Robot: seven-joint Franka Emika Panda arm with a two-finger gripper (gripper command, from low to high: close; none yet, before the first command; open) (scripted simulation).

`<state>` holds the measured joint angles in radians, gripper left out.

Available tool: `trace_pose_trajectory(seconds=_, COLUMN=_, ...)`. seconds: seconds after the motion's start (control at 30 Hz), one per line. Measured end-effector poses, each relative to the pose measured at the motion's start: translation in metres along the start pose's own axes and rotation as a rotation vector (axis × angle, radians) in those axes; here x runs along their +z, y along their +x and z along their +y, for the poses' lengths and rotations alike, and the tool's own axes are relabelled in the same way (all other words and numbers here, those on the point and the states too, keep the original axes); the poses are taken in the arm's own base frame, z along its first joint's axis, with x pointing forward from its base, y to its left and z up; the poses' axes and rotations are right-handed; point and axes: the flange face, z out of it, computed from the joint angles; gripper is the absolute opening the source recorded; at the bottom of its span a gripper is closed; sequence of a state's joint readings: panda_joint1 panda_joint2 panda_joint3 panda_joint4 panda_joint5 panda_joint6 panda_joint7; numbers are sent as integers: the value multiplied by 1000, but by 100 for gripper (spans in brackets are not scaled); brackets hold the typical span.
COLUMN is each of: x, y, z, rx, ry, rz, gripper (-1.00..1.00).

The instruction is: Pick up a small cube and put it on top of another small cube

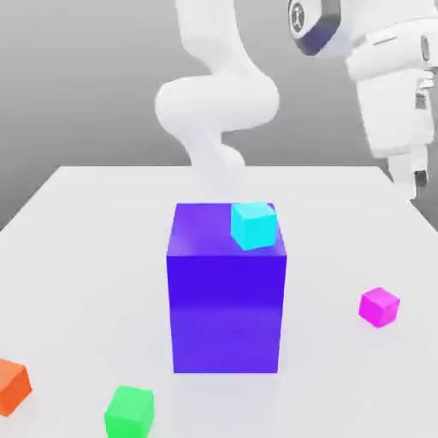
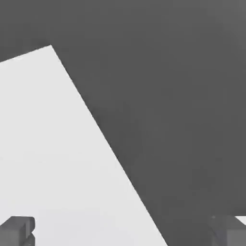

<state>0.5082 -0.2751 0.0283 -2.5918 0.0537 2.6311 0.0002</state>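
Four small cubes, one big block. One small plain magenta-pink cube [image 1: 379, 306] sits on the table toward the exterior view's right, alone, well apart from the rest. One small cyan cube [image 1: 254, 225] rests on top of the large glossy blue-purple block [image 1: 226, 295], at the top's near corner toward the exterior view's right, slightly turned. One small green cube [image 1: 130, 411] lies on the table near the front edge of the exterior view. One small orange cube [image 1: 13, 385] is at the exterior view's left edge, partly cut off.

Flat white table [image 1: 85, 257], matte, plain grey backdrop behind it. The hand view shows a table corner against dark grey.

The magenta-pink cube is uniform in colour, unmarked, far smaller than the block.

One white robot arm [image 1: 218, 107]. Its tool [image 1: 411, 177] hangs high at the exterior view's right, above the table's far edge, spread wide, holding nothing; two grey fingertips [image 2: 18, 229] stand far apart in the hand view.
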Motion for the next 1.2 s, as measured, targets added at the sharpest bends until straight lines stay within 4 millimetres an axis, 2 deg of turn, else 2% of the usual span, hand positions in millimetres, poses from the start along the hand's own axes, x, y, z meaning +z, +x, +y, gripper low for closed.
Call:
trace_pose_trajectory(seconds=0.17, x=80, y=-52, z=-61, rx=-358, ry=40, rz=-137, gripper=0)
trace_pose_trajectory(seconds=0.33, x=142, y=-129, z=-121, rx=-755, ry=91, rz=-269, gripper=0)
trace_pose_trajectory(seconds=0.4, x=162, y=-146, z=-120, rx=-814, ry=98, rz=-298, gripper=0)
trace_pose_trajectory(seconds=0.57, x=208, y=-164, z=-118, rx=-831, ry=101, rz=-308, gripper=0)
trace_pose_trajectory(seconds=0.6, x=216, y=-168, z=-117, rx=-831, ry=101, rz=-308, gripper=-100)
trace_pose_trajectory(seconds=0.83, x=218, y=-169, z=-117, rx=-832, ry=101, rz=-310, gripper=-100)
trace_pose_trajectory(seconds=1.03, x=170, y=-152, z=-119, rx=-832, ry=100, rz=-310, gripper=-100)
trace_pose_trajectory(seconds=1.07, x=162, y=-144, z=-119, rx=-814, ry=102, rz=-298, gripper=-100)
trace_pose_trajectory(seconds=1.1, x=157, y=-128, z=-107, rx=-765, ry=100, rz=-284, gripper=-100)
trace_pose_trajectory(seconds=1.2, x=149, y=-72, z=-27, rx=-569, ry=85, rz=-250, gripper=-100)
